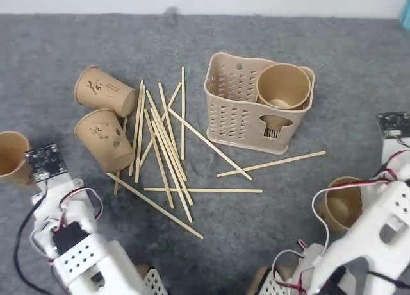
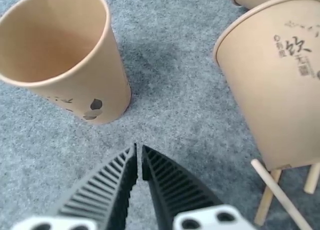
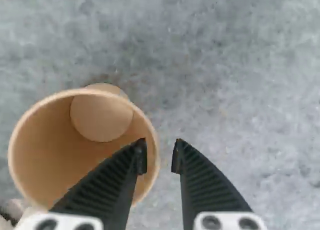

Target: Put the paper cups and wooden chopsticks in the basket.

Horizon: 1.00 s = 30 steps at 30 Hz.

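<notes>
Progress was small, was it not?

Yes. Only one paper cup [image 1: 283, 84] stood in the basket [image 1: 238, 125], in the compartment toward the right arm. Four more cups and all the wooden chopsticks [image 1: 168, 141] were not yet inside.

Where were the other cups?

The far lying cup [image 1: 106, 90] and the near lying cup [image 1: 106, 140] were on their sides, beside the chopsticks and on the side away from the basket. The upright cup [image 2: 60, 55] stood near the left tool [image 2: 139, 151], which was closed almost fully and held nothing. The last cup [image 3: 60, 155] stood under the right tool [image 3: 159, 151]. That tool had a narrow gap, with one finger over the cup's inside and the other outside the rim. I judged it was not pinching yet.

And what stood in the way?

The chopsticks were crossed over each other on the grey tabletop [image 1: 320, 45], so I think taking one alone would disturb its neighbours. One chopstick [image 1: 272, 163] lay across the end of another, near the basket's front. With one cup already in its compartment, the others would probably need to nest into it.
</notes>
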Available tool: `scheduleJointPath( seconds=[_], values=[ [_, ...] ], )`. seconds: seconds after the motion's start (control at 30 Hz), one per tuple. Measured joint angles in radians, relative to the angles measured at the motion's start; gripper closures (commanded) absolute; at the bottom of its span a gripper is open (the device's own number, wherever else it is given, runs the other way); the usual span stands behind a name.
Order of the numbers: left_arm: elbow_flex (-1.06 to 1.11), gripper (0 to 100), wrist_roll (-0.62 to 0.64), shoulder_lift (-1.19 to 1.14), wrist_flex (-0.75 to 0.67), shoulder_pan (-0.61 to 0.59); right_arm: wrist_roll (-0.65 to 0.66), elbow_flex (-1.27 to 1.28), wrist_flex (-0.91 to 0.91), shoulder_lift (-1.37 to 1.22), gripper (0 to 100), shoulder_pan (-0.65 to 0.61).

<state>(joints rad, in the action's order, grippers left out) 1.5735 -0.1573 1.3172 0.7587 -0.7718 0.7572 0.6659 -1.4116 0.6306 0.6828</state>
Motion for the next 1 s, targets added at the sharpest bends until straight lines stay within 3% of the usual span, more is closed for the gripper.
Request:
scheduleJointPath(
  seconds=[0.1,0.23,0.47,0.8,1.0],
  values=[
    [0.0,98,0.0,0.0,0.0,0.002,0.0,0.029,0.031,-0.041,90.2,-0.002],
    [0.0,98,0.0,0.0,0.0,0.0,0.0,0.032,0.038,-0.074,99.7,0.0],
    [0.0,98,0.0,0.0,0.0,0.002,0.0,0.0,0.015,-0.074,99.1,0.0],
    [0.0,98,0.0,0.0,0.0,0.002,-0.144,-0.377,-0.192,-0.084,99.1,-0.026],
    [0.0,98,0.0,0.0,0.0,0.0,-0.281,-0.594,-0.206,-0.11,99.1,-0.087]
  ],
)
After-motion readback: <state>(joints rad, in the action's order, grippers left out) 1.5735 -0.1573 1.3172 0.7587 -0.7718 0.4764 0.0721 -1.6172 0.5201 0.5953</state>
